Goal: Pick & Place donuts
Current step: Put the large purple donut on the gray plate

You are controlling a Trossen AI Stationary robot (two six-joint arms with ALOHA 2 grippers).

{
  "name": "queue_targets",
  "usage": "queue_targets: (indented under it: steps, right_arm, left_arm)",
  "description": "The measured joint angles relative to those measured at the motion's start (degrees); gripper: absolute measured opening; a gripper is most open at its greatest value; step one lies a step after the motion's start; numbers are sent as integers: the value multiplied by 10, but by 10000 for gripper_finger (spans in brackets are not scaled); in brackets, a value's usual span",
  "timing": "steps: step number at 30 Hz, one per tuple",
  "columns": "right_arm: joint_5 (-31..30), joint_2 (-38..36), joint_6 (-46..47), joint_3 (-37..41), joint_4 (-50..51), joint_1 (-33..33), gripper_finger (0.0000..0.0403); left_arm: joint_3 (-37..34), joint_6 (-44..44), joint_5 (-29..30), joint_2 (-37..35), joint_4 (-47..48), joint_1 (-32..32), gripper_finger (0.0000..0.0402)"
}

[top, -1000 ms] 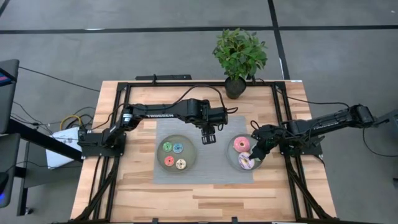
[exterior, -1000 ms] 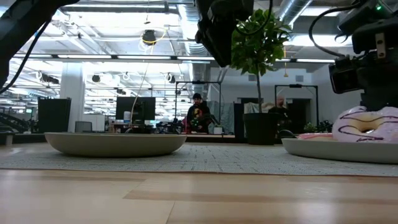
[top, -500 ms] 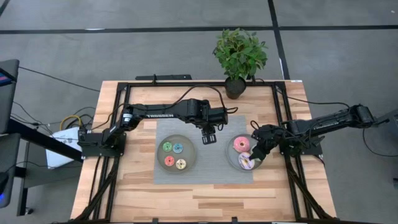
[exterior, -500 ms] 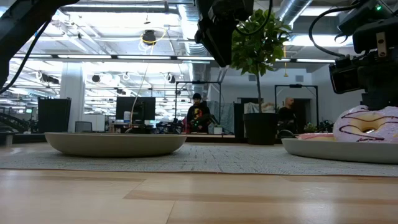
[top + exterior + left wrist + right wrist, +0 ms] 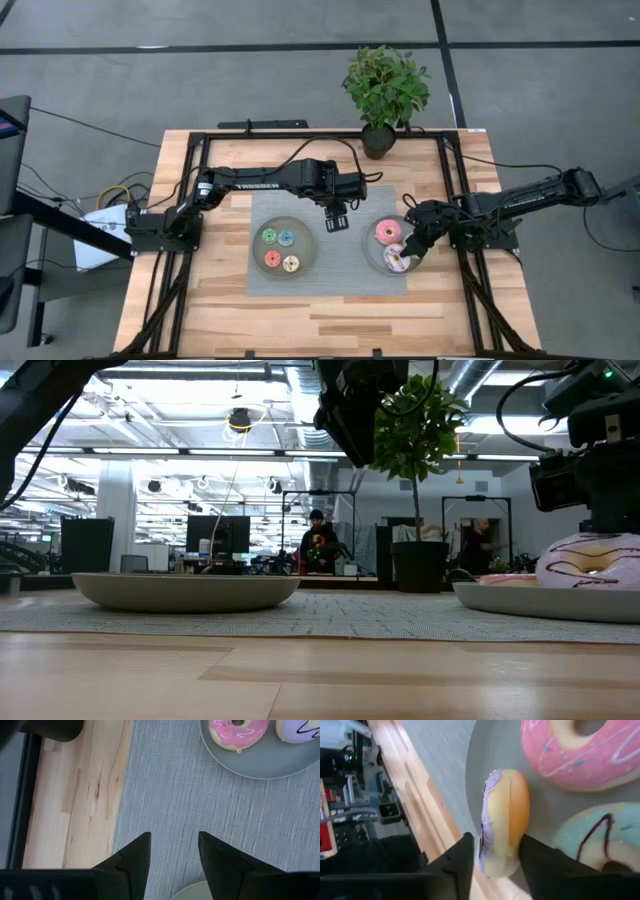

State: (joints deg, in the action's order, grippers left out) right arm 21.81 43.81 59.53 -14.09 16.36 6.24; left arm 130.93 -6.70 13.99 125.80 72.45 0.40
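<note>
Four tiny donuts, green (image 5: 268, 236), blue (image 5: 286, 238), red (image 5: 272, 259) and yellow (image 5: 291, 264), lie flat in the left grey plate (image 5: 257, 250). The right plate (image 5: 371, 252) holds a pink donut (image 5: 388, 233) and a pale teal donut with dark drizzle (image 5: 590, 840), both lying flat. My right gripper (image 5: 412, 247) is over this plate, opening around the purple-white donut (image 5: 397, 261). My left gripper (image 5: 338, 219) hangs open above the mat between the two plates, touching nothing; its wrist view shows the pink donut (image 5: 237, 731). My right gripper (image 5: 495, 865) is letting go of the purple-white donut's ring (image 5: 502, 852) between its two fingers, one on the iced face and one on the plain underside. The fingers come from the table's right, slanting down. The donut stands tilted on edge (image 5: 590, 560) over the plate's near part; whether its lower edge touches the plate, I cannot tell.
A grey woven mat (image 5: 335, 270) lies under both plates on the wooden table. A potted plant (image 5: 385, 90) stands at the far edge, and black frame rails (image 5: 470, 290) run along the left and right sides. Bare wood (image 5: 330, 315) lies toward the near edge. People stand in the room behind.
</note>
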Motion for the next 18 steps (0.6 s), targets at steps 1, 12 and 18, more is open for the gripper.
queue_targets:
  steps: [1,12,18]
  right_arm:
    - [-7,0,0,0,1,0,154]
    - [-70,0,-10,0,42,-3,239]
    - [-101,-32,-11,0,43,-4,238]
  left_arm:
    - [0,0,2,0,-1,0,158]
    - [0,25,6,0,-42,-5,158]
    - [-33,18,28,-3,-43,-14,158]
